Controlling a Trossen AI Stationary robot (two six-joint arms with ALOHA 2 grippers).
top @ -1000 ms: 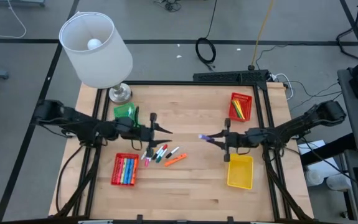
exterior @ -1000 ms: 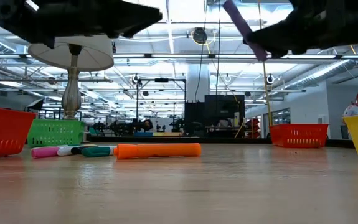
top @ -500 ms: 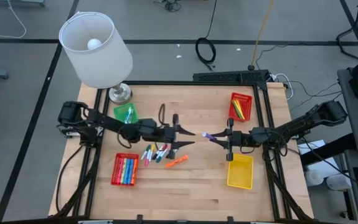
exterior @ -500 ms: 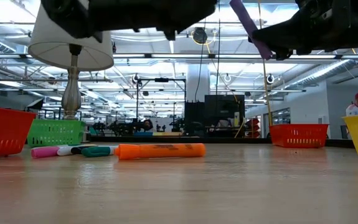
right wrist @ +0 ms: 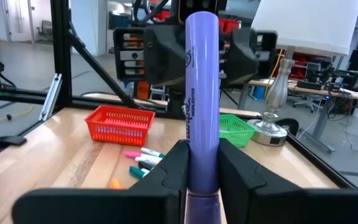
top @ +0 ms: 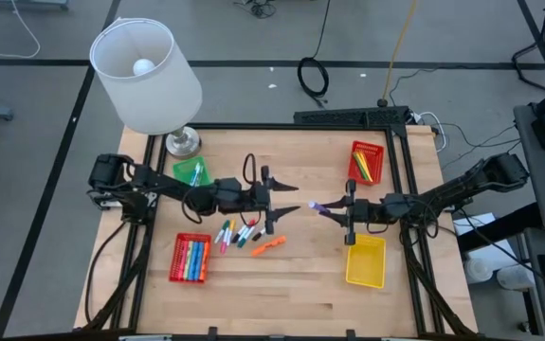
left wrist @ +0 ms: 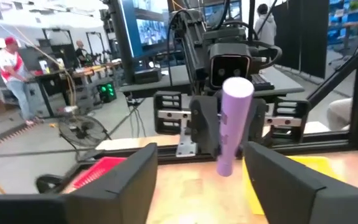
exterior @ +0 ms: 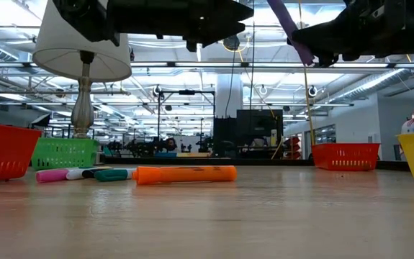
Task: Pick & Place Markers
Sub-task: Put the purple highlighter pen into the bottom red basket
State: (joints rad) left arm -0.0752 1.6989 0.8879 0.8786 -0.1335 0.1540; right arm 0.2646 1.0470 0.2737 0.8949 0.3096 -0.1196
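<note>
Wooden table (top: 300, 284) in a dark frame, with a white-shaded lamp (top: 146, 74) at its far left corner and an open workshop beyond.

I see four baskets. Red basket (top: 190, 258) near the front left holds a row of coloured markers. Green basket (top: 191, 171) beside the lamp base has at least one white-bodied marker in it. Second red basket (top: 367, 162) at the far right holds a few pens. Yellow basket (top: 365, 260) at the right looks bare inside.

My left gripper (top: 289, 202) reaches level toward the table's middle, fingers spread apart and holding nothing. My right gripper (top: 340, 214) faces it from the right, fingers clamped on the purple marker (top: 317, 206), which points at the left gripper, its tip just short of the spread fingers.

Loose markers (top: 237, 232) lie on the table under the left arm, with an orange marker (top: 267, 245) nearest the front.
</note>
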